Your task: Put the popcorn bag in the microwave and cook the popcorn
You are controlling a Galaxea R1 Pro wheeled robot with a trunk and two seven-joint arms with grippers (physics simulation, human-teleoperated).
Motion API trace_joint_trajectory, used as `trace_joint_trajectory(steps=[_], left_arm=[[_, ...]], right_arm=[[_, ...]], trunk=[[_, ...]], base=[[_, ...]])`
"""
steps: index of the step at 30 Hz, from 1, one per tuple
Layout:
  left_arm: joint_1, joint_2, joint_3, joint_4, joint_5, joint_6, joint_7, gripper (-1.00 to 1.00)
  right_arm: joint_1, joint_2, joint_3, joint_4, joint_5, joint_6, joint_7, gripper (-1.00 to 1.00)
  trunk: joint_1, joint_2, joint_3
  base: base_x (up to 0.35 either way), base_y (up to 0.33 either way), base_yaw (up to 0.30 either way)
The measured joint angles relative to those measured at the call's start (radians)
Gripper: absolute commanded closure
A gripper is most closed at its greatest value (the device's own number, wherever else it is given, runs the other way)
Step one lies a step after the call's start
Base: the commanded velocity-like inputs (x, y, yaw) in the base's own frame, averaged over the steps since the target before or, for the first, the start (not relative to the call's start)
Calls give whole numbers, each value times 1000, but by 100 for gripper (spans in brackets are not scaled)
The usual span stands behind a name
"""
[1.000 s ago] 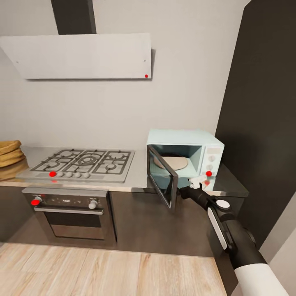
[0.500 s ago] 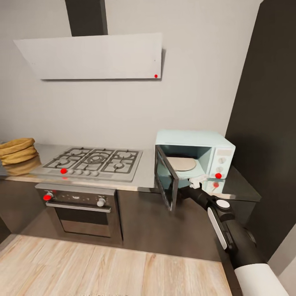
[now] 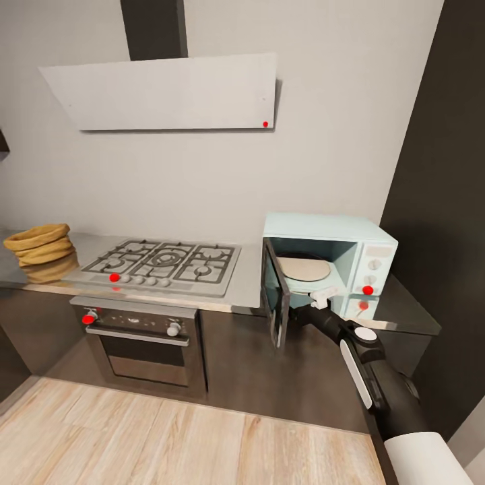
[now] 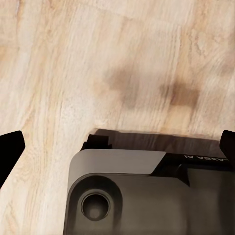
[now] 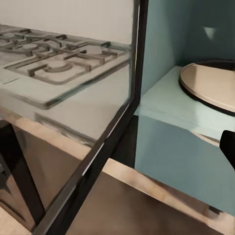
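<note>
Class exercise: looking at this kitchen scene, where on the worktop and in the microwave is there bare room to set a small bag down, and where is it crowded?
Free: the round turntable inside the open microwave, and the countertop strip between the gas hob and the microwave door. Crowded: the hob's grates, the far-left end with the tan popcorn bag, and the doorway, where the right gripper sits.

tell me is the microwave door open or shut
Open. The microwave door swings out toward the camera, showing the bare round turntable inside; the right gripper is by the opening.

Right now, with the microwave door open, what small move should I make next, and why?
Probably draw the right gripper back from the microwave: its door stands open, just the turntable lies inside, and the popcorn bag sits far left on the countertop, past the hob.
</note>
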Motion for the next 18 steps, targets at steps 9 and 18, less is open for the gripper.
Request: trace_joint_trajectory(steps=[9, 18], left_arm=[[0, 0, 0, 0, 0, 0, 0, -100], [0, 0, 0, 0, 0, 0, 0, -100]], right_arm=[[1, 0, 2, -1, 0, 0, 0, -100], [1, 0, 2, -2, 0, 0, 0, -100]], trunk=[[0, 0, -1], [0, 0, -4]], base=[[0, 0, 33], [0, 0, 87]])
